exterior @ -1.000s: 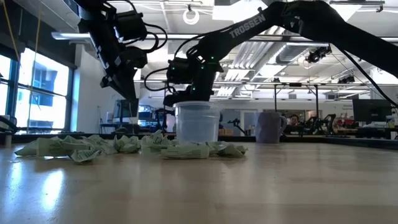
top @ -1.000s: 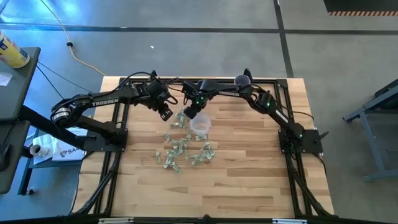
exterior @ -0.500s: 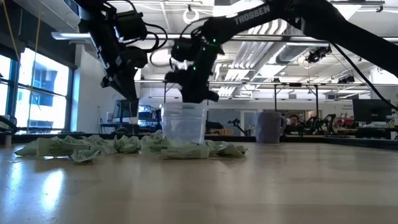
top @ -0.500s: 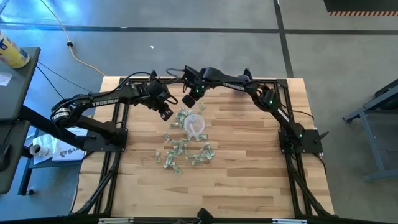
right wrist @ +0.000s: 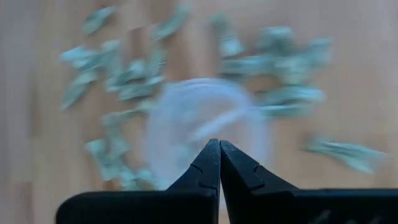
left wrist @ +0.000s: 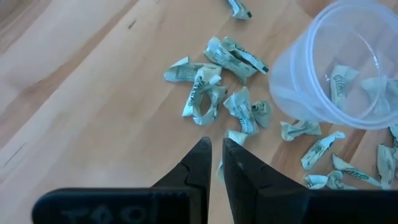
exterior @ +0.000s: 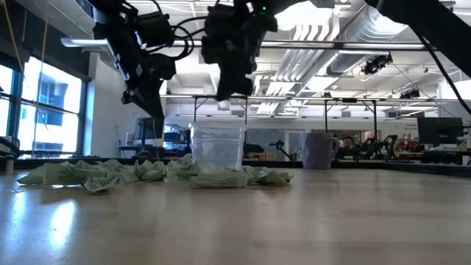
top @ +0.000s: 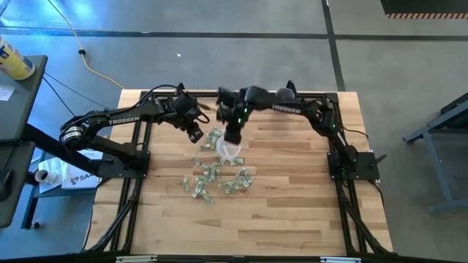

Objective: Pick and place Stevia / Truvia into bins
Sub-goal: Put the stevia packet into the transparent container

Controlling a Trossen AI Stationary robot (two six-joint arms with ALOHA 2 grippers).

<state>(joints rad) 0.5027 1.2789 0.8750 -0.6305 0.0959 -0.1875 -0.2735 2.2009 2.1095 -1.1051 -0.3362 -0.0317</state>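
The clear plastic cup (top: 231,150) stands upright on the table, with a few packets inside it that show in the left wrist view (left wrist: 341,82). Many pale green and white sweetener packets (top: 213,177) lie loose around it. My right gripper (top: 233,136) is shut and hangs above the cup (exterior: 217,146), well clear of its rim (exterior: 229,90). My left gripper (top: 196,134) hovers raised to the left of the cup, over a cluster of packets (left wrist: 208,93). Its fingers (left wrist: 216,163) are nearly together above a pale packet. My left gripper holds nothing between its two fingertips, coming from above and slanting down. The packet lies on the table.
A purple cup (top: 284,93) stands at the table's far edge, right of the clear cup, and also shows in the low view (exterior: 318,150). Bare wood lies toward the near edge (top: 241,226). The arms' dark frame rails run along both sides.
My right gripper has risen from low beside the cup's far left side, swung up and come over the cup, high above its rim. The cup has slid a little toward the table's left and stays upright.
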